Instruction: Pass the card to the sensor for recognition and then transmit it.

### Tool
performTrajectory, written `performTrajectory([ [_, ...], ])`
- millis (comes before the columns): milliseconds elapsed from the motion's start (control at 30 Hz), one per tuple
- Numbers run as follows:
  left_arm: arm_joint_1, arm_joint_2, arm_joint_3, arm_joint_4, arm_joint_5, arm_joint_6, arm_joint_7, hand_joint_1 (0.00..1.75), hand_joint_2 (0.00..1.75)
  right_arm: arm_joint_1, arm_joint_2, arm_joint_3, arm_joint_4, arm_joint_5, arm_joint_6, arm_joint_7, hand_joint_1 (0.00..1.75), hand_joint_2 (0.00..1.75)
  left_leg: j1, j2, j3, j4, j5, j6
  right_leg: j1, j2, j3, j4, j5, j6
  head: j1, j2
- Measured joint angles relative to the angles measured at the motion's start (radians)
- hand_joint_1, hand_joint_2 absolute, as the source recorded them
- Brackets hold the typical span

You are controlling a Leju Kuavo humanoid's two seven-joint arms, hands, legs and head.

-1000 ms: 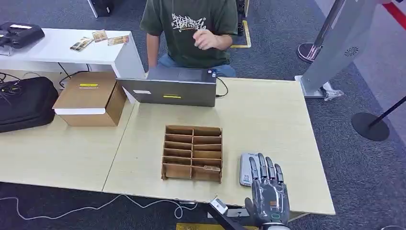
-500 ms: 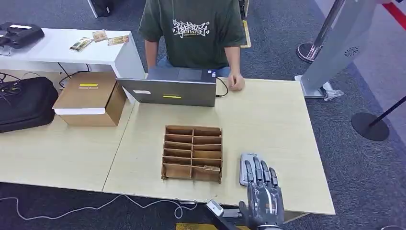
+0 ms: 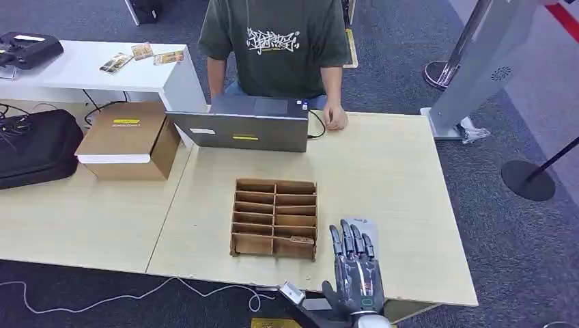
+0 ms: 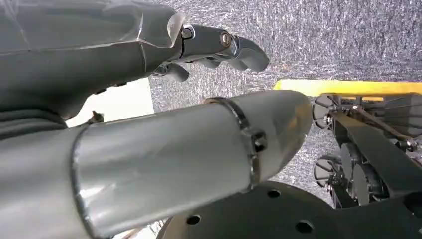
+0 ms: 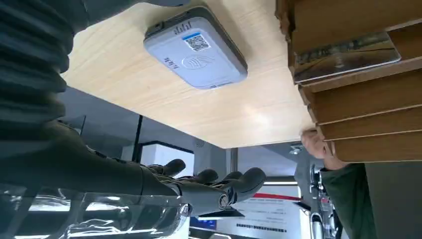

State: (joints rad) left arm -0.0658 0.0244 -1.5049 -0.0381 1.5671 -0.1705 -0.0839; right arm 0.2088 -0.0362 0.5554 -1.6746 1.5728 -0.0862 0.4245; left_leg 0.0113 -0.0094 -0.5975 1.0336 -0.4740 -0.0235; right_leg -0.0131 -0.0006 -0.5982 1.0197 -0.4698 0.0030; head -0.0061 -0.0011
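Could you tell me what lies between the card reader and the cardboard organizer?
Bare tabletop separates the card reader from the cardboard organizer, seen in the right wrist view.

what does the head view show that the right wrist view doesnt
Head view alone: the laptop, the cardboard box, the black bag and the whole wooden organizer from above.

Right wrist view alone: the sensor's printed face, and the card up close in its slot.

Both: the right hand, open with fingers apart, the sensor, the organizer, the table and the person's hand.

The head view looks down from high on the worktop (image 3: 382, 171); the right wrist view sits close, sharing the card reader (image 5: 196, 52), there at 12 o'clock.
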Motion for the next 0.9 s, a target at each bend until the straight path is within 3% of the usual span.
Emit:
performTrajectory([
  [367,-0.002,0.001,0.000,0.000,0.003,0.000,0.008,0.00,0.00,-0.065,0.072,-0.027,0.137,0.000,-0.099,-0.058,0.00,1.75,0.000,0.000,0.000,0.000,0.000,0.000,0.000,0.000,0.000,0.000,0.000,0.000,0.001,0.000],
  [667,-0.003,0.001,0.000,0.000,0.003,0.000,0.009,0.00,0.00,-0.117,0.095,-0.033,0.226,0.000,-0.179,-0.094,0.00,1.75,0.000,0.000,0.000,0.000,0.000,0.000,0.000,0.000,0.000,0.000,0.000,0.000,0.000,0.000],
  [800,-0.004,0.001,0.000,0.000,0.003,0.000,0.009,0.00,0.00,-0.145,0.103,-0.031,0.260,0.000,-0.191,-0.098,0.00,1.75,0.000,0.000,0.000,0.000,0.000,0.000,0.000,0.000,0.000,0.000,0.000,0.000,0.000,0.000],
  [900,-0.004,0.002,0.000,0.000,0.003,0.000,0.009,0.00,0.00,-0.162,0.116,-0.035,0.285,0.000,-0.193,-0.146,0.00,1.75,0.000,0.000,0.000,0.000,0.000,0.000,0.000,0.000,0.000,0.000,0.000,0.000,0.000,0.000],
])
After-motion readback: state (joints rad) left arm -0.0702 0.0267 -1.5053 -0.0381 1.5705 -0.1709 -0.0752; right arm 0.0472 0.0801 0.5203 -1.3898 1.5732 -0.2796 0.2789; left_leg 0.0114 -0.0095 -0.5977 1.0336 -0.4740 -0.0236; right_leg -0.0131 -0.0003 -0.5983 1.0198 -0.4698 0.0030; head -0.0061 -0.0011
